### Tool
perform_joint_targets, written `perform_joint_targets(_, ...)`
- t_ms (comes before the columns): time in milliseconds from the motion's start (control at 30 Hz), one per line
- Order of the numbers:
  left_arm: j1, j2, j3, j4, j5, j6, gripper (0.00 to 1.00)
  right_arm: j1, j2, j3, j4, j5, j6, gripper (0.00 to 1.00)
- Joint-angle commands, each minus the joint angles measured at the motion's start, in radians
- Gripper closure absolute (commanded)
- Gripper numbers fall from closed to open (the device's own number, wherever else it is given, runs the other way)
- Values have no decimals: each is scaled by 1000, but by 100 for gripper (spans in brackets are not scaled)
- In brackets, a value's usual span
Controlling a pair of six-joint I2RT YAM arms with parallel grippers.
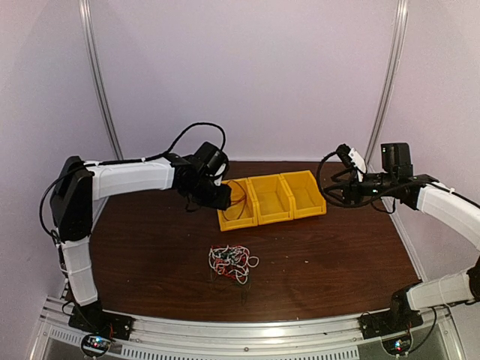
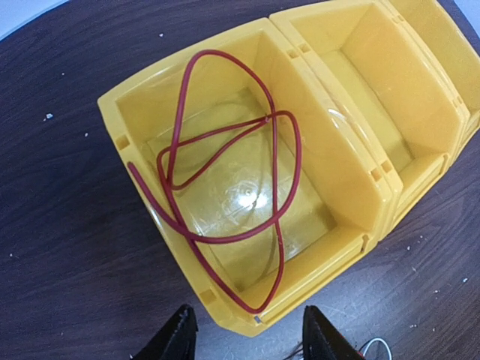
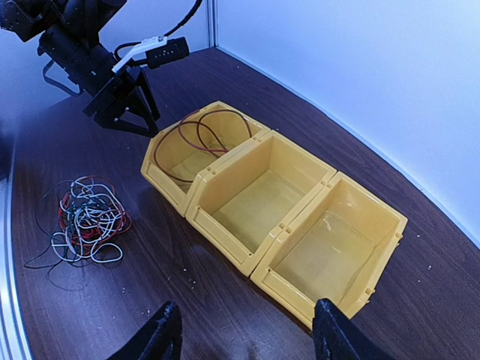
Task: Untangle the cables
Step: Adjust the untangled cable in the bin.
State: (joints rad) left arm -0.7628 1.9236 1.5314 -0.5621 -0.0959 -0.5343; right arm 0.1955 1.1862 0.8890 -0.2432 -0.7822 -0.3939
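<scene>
Left wrist view: the bottom edge cuts off the left gripper [image 2: 247, 315] below its fingertips and a white cable loop [image 2: 373, 346]; the top right corner crops the third bin [image 2: 439, 34]. Right wrist view: same for the right gripper [image 3: 247, 309]. Top view: the tangle [image 1: 232, 262] is too small to separate strands; the right edge crops the right arm [image 1: 450, 208].

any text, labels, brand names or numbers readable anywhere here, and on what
No readable text in any view.
Yellow bins: plain, no label.
Cables: no print that shows.
Arm bases: small lit spots, too small to read.
</scene>
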Motion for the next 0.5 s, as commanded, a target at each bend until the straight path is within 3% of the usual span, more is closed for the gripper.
perform_joint_targets(0,5,56,66,51,-9,-4,49,-7,9,-7,-11,-10,-9,41)
perform_joint_targets(467,32,223,239,51,6,6,47,-7,7,-5,-16,-8,-10,41)
